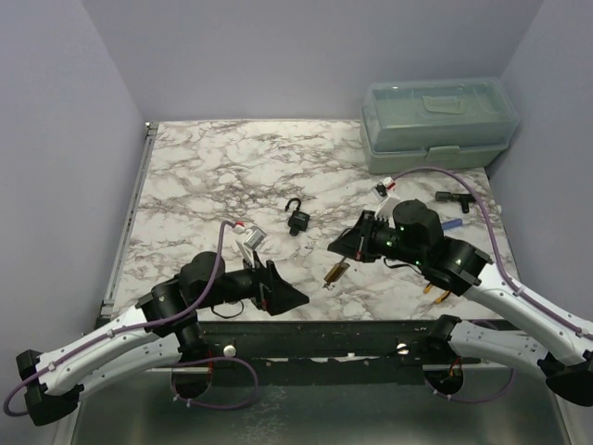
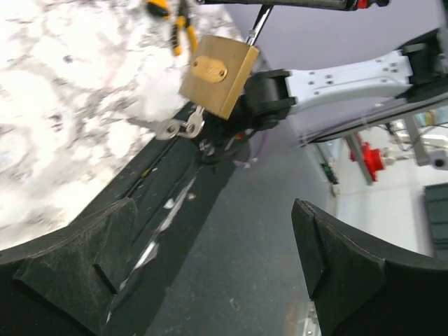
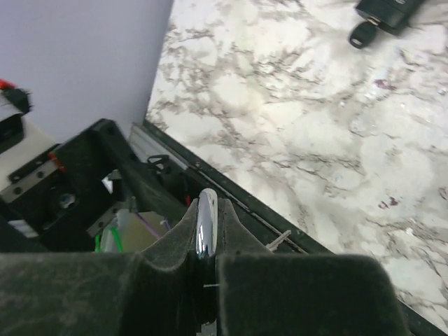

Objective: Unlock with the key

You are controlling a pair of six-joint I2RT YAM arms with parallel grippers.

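The marble table point(image 1: 213, 176) fills the middle of the top view, with a pale green plastic box point(image 1: 435, 125) at its upper right corner; neither wrist view takes in that box. The left gripper point(image 1: 289, 295) sits low in the frame at the table's front edge. Its own camera shows its two black fingers point(image 2: 84, 259) set wide apart at the bottom corners, with nothing between them. The right gripper point(image 1: 345, 243) reaches in from the right, just above a small brass padlock point(image 1: 335, 272) near the centre bottom of the table. From above that lock is only a small tan shape. The left wrist view shows it clearly at upper centre point(image 2: 217, 73), hanging tilted from its steel shackle, with a silver key point(image 2: 178, 128) sticking out of its lower end. The right wrist view hides the brass body but shows the gripper point(image 3: 206, 210) pressed together on the shiny shackle point(image 3: 206, 227). A second, black padlock point(image 1: 297, 220) lies mid-table, well apart from both grippers, and is cut off at the upper right corner of the right wrist view point(image 3: 392, 8).
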